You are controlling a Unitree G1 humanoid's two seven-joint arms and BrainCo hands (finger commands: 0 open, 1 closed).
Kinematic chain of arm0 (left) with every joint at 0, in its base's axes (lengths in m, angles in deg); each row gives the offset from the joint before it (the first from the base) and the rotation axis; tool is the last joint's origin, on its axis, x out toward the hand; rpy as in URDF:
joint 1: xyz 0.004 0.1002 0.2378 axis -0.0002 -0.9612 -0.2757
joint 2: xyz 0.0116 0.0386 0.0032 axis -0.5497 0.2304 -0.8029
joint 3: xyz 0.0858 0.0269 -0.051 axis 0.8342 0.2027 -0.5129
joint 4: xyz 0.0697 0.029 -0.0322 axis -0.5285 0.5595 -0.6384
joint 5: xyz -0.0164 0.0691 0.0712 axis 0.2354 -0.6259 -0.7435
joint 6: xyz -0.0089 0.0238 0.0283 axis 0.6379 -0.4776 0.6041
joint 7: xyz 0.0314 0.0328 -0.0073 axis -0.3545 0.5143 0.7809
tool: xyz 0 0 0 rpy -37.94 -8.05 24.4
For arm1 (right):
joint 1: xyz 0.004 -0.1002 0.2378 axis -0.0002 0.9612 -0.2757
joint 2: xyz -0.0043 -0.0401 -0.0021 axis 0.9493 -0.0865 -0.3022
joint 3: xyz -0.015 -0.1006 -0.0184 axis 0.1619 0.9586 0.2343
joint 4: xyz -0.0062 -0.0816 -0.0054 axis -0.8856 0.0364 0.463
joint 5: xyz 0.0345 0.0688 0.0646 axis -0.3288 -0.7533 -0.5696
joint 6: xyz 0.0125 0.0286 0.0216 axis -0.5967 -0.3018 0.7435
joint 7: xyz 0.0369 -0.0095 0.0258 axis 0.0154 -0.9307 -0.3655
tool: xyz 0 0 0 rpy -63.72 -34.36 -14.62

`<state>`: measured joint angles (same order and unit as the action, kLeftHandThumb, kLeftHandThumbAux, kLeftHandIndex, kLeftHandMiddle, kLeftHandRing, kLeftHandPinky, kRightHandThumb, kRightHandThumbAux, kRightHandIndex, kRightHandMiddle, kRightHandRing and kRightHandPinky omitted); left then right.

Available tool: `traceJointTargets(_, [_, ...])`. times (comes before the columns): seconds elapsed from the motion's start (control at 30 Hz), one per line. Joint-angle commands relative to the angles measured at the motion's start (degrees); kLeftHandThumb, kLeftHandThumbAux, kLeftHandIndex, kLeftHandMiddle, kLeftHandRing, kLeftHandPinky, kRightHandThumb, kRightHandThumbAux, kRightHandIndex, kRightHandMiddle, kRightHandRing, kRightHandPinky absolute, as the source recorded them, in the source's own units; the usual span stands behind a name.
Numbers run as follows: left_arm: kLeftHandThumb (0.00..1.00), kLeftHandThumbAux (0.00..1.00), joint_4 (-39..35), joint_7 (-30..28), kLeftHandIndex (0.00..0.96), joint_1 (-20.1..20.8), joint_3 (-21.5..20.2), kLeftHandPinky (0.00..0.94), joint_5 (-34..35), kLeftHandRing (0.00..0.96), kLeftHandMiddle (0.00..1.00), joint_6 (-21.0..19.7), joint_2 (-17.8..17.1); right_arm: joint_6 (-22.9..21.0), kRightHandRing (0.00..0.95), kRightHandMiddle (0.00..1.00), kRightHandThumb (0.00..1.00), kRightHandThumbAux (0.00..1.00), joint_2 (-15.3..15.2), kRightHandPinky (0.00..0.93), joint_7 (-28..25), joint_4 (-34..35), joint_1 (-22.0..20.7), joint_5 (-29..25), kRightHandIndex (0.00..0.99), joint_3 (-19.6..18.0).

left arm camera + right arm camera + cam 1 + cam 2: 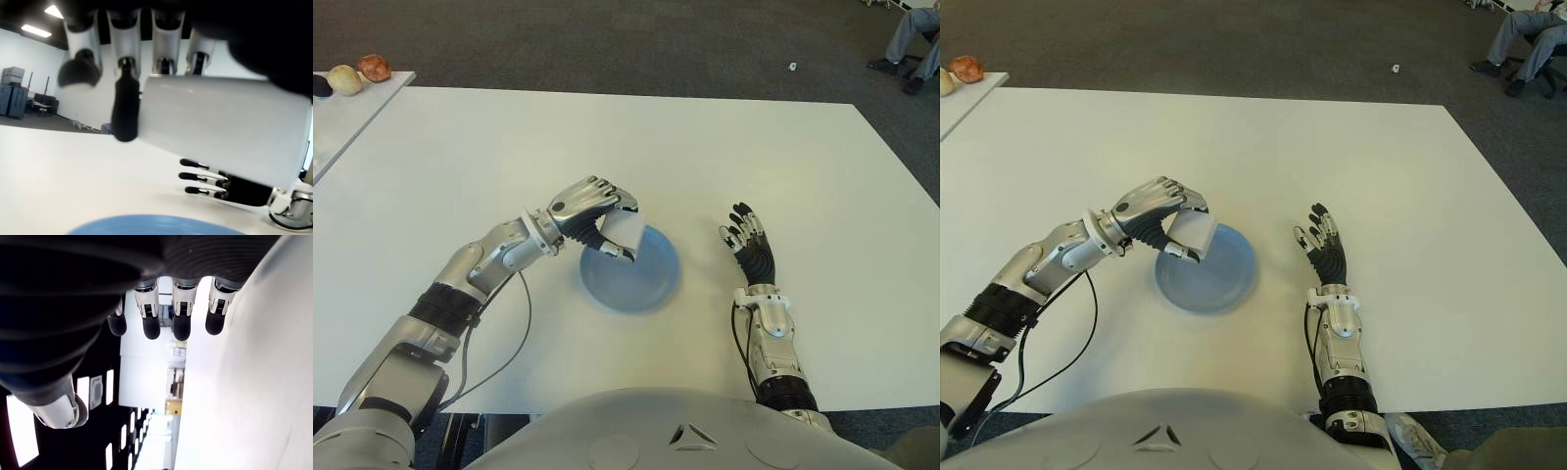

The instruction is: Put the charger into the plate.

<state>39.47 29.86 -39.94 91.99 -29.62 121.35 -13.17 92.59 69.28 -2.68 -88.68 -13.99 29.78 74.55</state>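
Note:
A white box-shaped charger (pixel 628 233) is held in my left hand (pixel 597 220), whose fingers curl around it just above the left rim of the blue plate (pixel 641 279). The left wrist view shows the charger (pixel 225 142) close up under the fingers, with the plate's rim (pixel 156 224) below it. My right hand (pixel 749 240) shows to the right of the plate, fingers spread and holding nothing.
The white table (pixel 783 166) stretches wide around the plate. A second table at the far left carries small round objects (pixel 360 70). A seated person's legs (pixel 913 44) show at the far right on the dark carpet.

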Motion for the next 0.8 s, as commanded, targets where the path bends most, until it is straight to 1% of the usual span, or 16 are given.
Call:
traceJointTargets(0.03, [0.753, 0.694, 2.1, -1.0, 0.444, 1.1, 2.6, 0.860, -3.3, 0.861, 0.860, 0.0, 2.5, -2.1, 0.084, 0.105, 0.000, 0.594, 0.6, 0.075, 0.4, -1.2, 1.6, 0.7, 0.040, 0.6])
traceJointTargets(0.17, [0.753, 0.694, 4.9, -0.3, 0.444, 2.5, 3.7, 0.865, -5.0, 0.866, 0.864, 0.1, 3.9, -2.4, 0.084, 0.105, 0.000, 0.596, 0.6, 0.075, 0.2, -1.1, 1.4, 0.6, 0.040, 0.7])
traceJointTargets(0.2, [0.753, 0.693, 6.8, 0.0, 0.444, 3.0, 4.6, 0.866, -5.8, 0.867, 0.865, -0.1, 5.0, -2.5, 0.084, 0.105, 0.000, 0.597, 0.6, 0.075, 0.1, -1.0, 1.4, 0.4, 0.040, 0.7])
traceJointTargets(0.27, [0.753, 0.693, 9.8, 0.6, 0.444, 3.7, 5.9, 0.859, -6.9, 0.863, 0.864, -0.1, 6.5, -2.7, 0.084, 0.105, 0.000, 0.599, 0.6, 0.073, -0.1, -0.8, 1.4, 0.3, 0.039, 0.8])
traceJointTargets(0.47, [0.753, 0.694, 15.1, 2.5, 0.444, 4.7, 7.6, 0.821, -8.3, 0.849, 0.851, 0.3, 8.9, -3.5, 0.082, 0.102, 0.000, 0.608, 0.9, 0.070, 0.3, 0.3, 1.7, 0.4, 0.037, 1.0])
traceJointTargets(0.67, [0.752, 0.693, 17.6, 5.0, 0.444, 5.6, 8.4, 0.820, -9.6, 0.841, 0.839, 1.4, 9.8, -3.2, 0.082, 0.102, 0.000, 0.610, 1.0, 0.071, 0.4, 1.0, 2.2, 0.3, 0.037, 1.1])
traceJointTargets(0.8, [0.752, 0.693, 18.3, 5.6, 0.444, 5.8, 8.8, 0.826, -9.5, 0.840, 0.836, 2.0, 10.0, -3.2, 0.084, 0.104, 0.000, 0.612, 1.1, 0.078, 0.6, 1.5, 2.5, 0.3, 0.040, 1.1])
